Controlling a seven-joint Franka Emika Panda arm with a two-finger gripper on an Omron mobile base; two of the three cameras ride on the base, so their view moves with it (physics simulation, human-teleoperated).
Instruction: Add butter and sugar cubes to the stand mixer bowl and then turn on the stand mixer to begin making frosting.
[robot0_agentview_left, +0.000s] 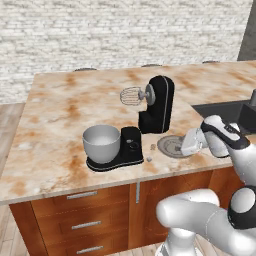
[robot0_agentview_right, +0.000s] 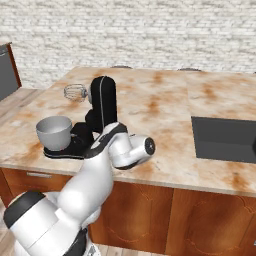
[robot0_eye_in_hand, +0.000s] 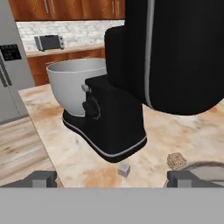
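1. Nearest the hand camera is the gripper (robot0_eye_in_hand: 112, 178) itself, low over the counter (robot0_agentview_left: 55, 150); its two dark tips stand far apart with nothing between them.
2. The stand mixer (robot0_agentview_left: 150, 112) sits mid-counter, head tilted back and whisk (robot0_agentview_left: 131, 96) lifted. It looks heavy and rigid, so it should stay put when its control is pressed.
3. The stand mixer bowl (robot0_agentview_left: 101, 143) rests on the mixer's base, open side up. Smooth metal, stiff and probably slick, it needs no grasping: things just get dropped in.
4. A flat grey plate (robot0_agentview_left: 172, 146) lies just right of the mixer base.
5. A brownish cube (robot0_eye_in_hand: 176, 160) and a pale sugar cube (robot0_eye_in_hand: 124, 170) lie between base and plate (tiny, light, likely crumbly). Pinch each across opposite flat faces, gently.
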